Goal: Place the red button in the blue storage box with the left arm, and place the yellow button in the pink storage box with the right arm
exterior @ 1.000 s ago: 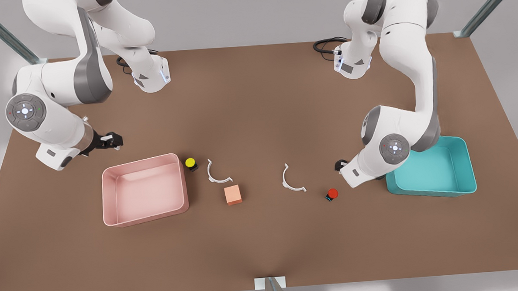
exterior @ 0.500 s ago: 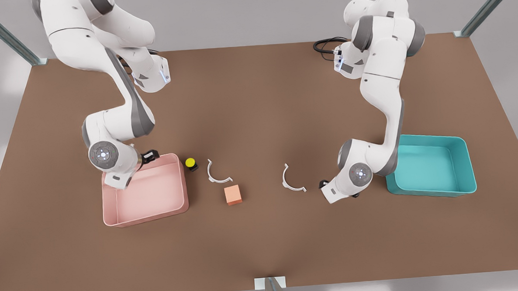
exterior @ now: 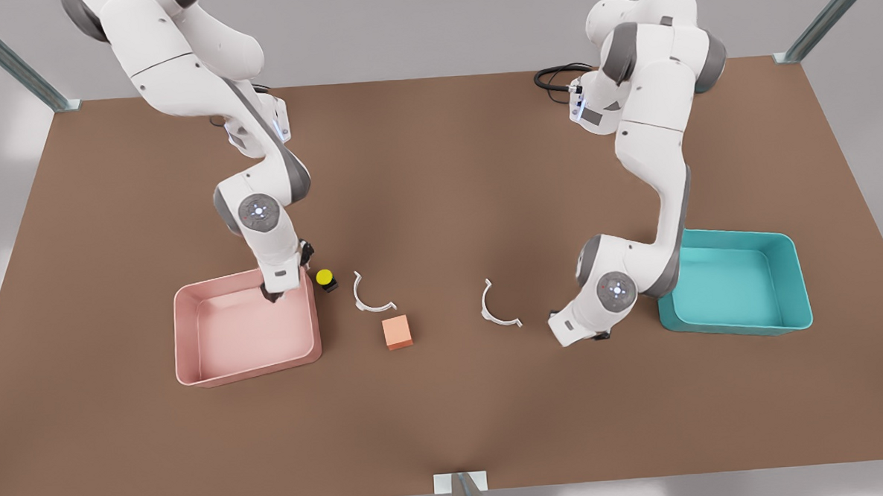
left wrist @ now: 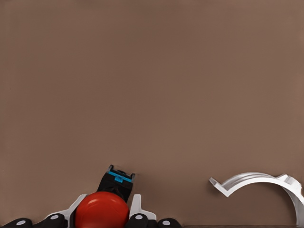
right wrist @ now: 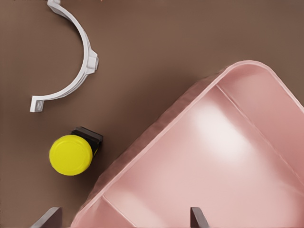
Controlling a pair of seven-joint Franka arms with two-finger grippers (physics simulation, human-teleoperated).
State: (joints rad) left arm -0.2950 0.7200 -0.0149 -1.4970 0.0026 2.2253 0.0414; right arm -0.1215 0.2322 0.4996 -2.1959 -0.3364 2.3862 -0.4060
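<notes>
1. Red button (left wrist: 101,209) on the brown surface (exterior: 438,166), between the left tool's (left wrist: 102,219) fingers, which flank the cap closely; contact not clear. Hidden by the arm in the front view.
2. Blue storage box (exterior: 737,283) just beside that arm, toward the front view's right.
3. Yellow button (right wrist: 71,154) on the surface, just beside the pink storage box (right wrist: 156,128) rim.
4. Right tool (right wrist: 126,216) over that rim, fingers apart, clamped on nothing.
5. Two white clips (exterior: 373,296) and an orange cube (exterior: 397,332) lying between the boxes.

orange cube (exterior: 397,332), two white clips (exterior: 371,294), table (exterior: 438,166)
</notes>
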